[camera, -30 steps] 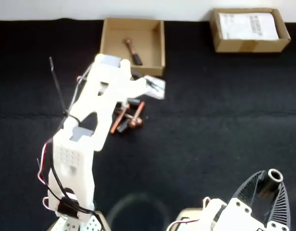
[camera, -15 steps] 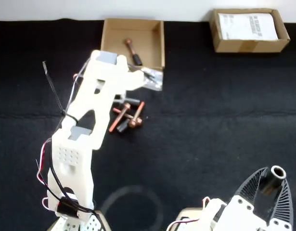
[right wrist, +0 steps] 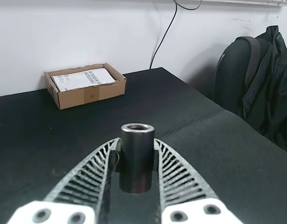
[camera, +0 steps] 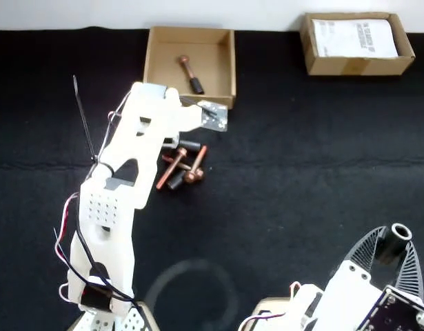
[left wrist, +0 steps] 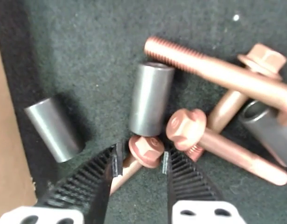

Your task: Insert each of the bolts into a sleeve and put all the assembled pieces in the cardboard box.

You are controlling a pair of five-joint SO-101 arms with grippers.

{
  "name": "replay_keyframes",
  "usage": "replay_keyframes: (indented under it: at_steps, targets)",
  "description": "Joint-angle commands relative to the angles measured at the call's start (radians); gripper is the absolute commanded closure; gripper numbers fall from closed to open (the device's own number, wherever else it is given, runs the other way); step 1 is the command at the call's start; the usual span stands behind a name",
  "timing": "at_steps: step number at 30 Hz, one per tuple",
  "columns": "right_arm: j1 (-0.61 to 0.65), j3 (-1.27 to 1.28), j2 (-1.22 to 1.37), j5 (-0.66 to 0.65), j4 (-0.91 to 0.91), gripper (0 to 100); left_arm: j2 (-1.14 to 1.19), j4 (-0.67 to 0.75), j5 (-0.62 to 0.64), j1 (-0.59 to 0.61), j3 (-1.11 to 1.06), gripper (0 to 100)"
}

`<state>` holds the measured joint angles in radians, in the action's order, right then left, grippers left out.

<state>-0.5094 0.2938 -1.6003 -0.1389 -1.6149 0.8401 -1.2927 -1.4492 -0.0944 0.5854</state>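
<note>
Currently, one assembled piece [camera: 189, 74] lies in the cardboard box [camera: 156, 65]. Loose bolts [left wrist: 213, 70] and sleeves [left wrist: 151, 99] (a small pile) wait on the worktop [camera: 301, 172]. The left tool [left wrist: 141, 161] is spread astride a bolt head [left wrist: 146, 150]. The right tool [right wrist: 136, 145] is clenched on an upright sleeve [right wrist: 136, 168].

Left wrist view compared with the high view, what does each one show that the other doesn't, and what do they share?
Left wrist view: a bolt head sits between the open left jaws, and you can see bolt threads and the hollow bore of a grey sleeve. High view: the cardboard box holds one assembled piece. There is a second box, and a held sleeve in the right jaws. Shared: the pile of loose bolts and sleeves on the black mat.
</note>
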Motion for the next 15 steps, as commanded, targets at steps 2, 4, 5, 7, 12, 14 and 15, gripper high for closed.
replay_keyframes:
  at_steps: [2,4,5,7,12,14,15]
  targets:
    - [-0.012,0.002,0.002,-0.008,0.025,99.2,0.036,0.028,-0.092,0.031,0.044,85]
    - [-0.012,0.002,0.002,-0.008,0.025,99.2,0.058,0.025,-0.089,0.038,0.071,85]
    - [-0.012,0.001,0.002,-0.008,0.025,99.2,0.067,0.025,-0.087,0.041,0.084,87]
    - [-0.012,-0.004,0.002,-0.008,0.025,99.2,0.079,0.023,-0.084,0.045,0.101,94]
    - [-0.012,-0.005,0.002,-0.003,0.021,99.2,0.059,-0.072,-0.084,0.039,0.107,99]
    - [-0.012,-0.005,0.001,-0.003,0.019,99.2,0.036,-0.127,-0.055,0.022,0.107,99]
    - [-0.012,-0.005,0.001,-0.003,0.018,99.2,0.022,-0.150,-0.017,0.012,0.107,99]
